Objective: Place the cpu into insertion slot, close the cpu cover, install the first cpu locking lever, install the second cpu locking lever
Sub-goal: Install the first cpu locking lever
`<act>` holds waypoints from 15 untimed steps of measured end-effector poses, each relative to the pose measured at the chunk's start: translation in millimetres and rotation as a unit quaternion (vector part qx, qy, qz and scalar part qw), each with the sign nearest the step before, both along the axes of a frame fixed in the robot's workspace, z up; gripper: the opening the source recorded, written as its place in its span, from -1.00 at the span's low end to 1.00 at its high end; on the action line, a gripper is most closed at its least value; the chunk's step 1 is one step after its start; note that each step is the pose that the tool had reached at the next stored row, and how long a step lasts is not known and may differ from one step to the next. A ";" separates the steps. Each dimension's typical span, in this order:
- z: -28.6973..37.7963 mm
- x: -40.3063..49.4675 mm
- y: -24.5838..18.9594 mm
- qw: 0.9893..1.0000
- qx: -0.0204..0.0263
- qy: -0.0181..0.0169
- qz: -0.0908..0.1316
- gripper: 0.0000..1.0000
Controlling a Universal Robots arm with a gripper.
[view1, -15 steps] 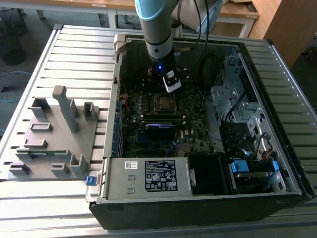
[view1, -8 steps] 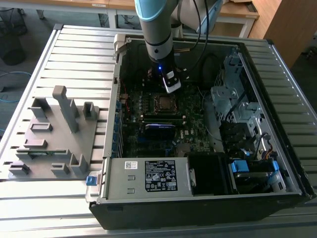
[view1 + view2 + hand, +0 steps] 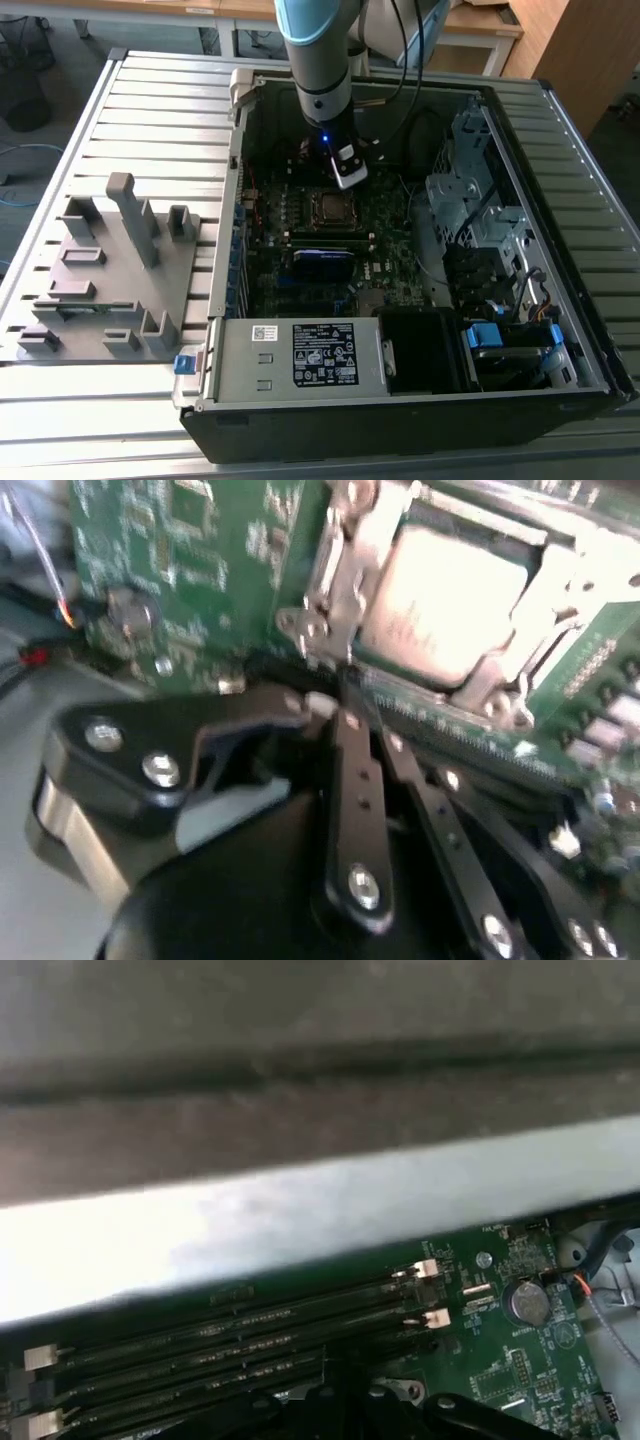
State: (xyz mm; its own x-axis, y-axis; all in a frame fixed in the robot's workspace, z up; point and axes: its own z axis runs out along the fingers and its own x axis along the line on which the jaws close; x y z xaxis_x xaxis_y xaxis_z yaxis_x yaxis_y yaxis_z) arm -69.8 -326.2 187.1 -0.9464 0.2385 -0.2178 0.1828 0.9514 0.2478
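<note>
The cpu (image 3: 450, 600), with its pale silver top, lies in the insertion slot (image 3: 330, 207) on the green motherboard. The silver cpu cover (image 3: 335, 570) lies down around it as a frame. In the exterior view my gripper (image 3: 346, 170) hangs inside the open computer case, just behind the socket. The second wrist view shows my gripper (image 3: 345, 695) with its black fingers (image 3: 355, 780) drawn together, tips at the socket's edge beside a silver tab of the frame. I cannot make out a locking lever between them.
Long black memory slots (image 3: 250, 1335) and a coin battery (image 3: 525, 1303) lie close to the socket, under the case wall (image 3: 300, 1220). A power supply (image 3: 300, 355) and drive cage (image 3: 470, 200) crowd the case. A grey fixture tray (image 3: 110, 270) sits on the exterior view's left.
</note>
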 end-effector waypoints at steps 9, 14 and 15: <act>8.9 0.0 -0.1 1.000 0.000 0.001 0.000 -0.80; 13.2 0.2 -0.6 1.000 0.000 0.001 0.000 -0.80; 13.3 0.2 -1.1 1.000 0.000 0.001 0.000 -0.80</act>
State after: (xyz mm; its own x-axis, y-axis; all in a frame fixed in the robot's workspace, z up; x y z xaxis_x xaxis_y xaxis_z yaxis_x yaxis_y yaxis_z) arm -69.6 -327.4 200.4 -0.9468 0.2385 -0.2160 0.1834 0.9515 0.2468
